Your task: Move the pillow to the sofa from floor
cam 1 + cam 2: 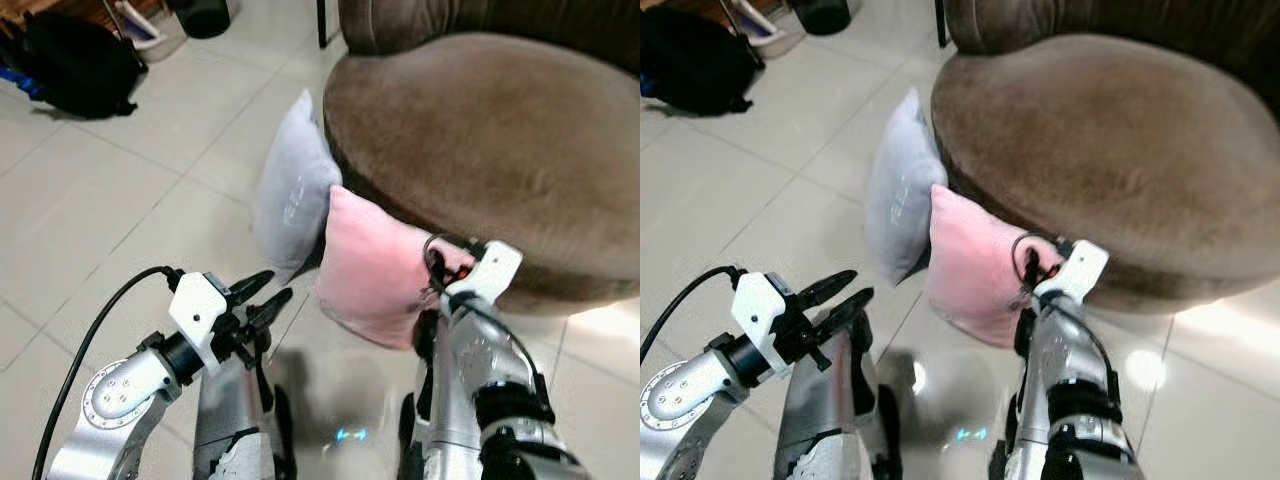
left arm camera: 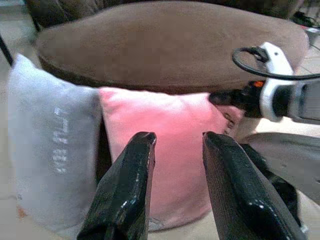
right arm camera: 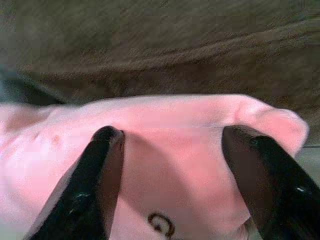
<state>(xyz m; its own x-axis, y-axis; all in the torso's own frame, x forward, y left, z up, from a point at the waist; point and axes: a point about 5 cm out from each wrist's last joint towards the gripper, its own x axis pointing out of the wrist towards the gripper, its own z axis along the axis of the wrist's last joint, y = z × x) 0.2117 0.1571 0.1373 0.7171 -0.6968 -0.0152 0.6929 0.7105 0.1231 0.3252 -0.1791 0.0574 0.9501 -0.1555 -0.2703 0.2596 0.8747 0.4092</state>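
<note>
Nearest you, your left gripper hovers above the tiled floor, raised on a bent arm, its two black fingers a little apart and holding nothing, pointed toward the pillows. Your right gripper reaches forward at the pink pillow's upper right corner; its fingers are spread wide, pressed against the pink fabric, not yet clamped on it. The pink pillow stands upright on the floor, leaning against the front of the brown sofa. Just beside it, to its left, a grey pillow leans against the sofa too. Farther off, a black bag lies on the tiles at the far left.
</note>
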